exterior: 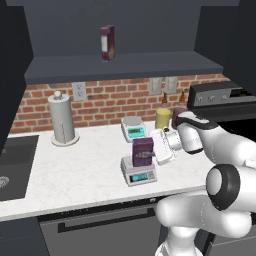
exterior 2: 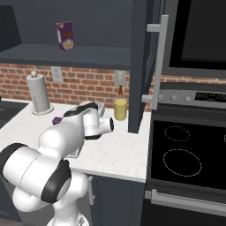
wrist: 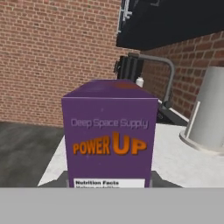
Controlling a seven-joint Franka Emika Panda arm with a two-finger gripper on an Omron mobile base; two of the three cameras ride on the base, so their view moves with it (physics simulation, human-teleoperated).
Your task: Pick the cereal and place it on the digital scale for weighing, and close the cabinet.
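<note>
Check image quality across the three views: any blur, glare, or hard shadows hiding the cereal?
Left base view: even flat light, cereal sharp on the scale, soft shadows only. Right base view: no glare, but the arm hides nearly all the box. Hand view: box centred in the frame, print legible, the small label text blurred; paper towel roll slightly soft.

The arm is glossy white, built of rounded, bulbous segments. Dark charcoal rings band its joints. The gripper looks white and boxy, though its fingers are hard to make out.
</note>
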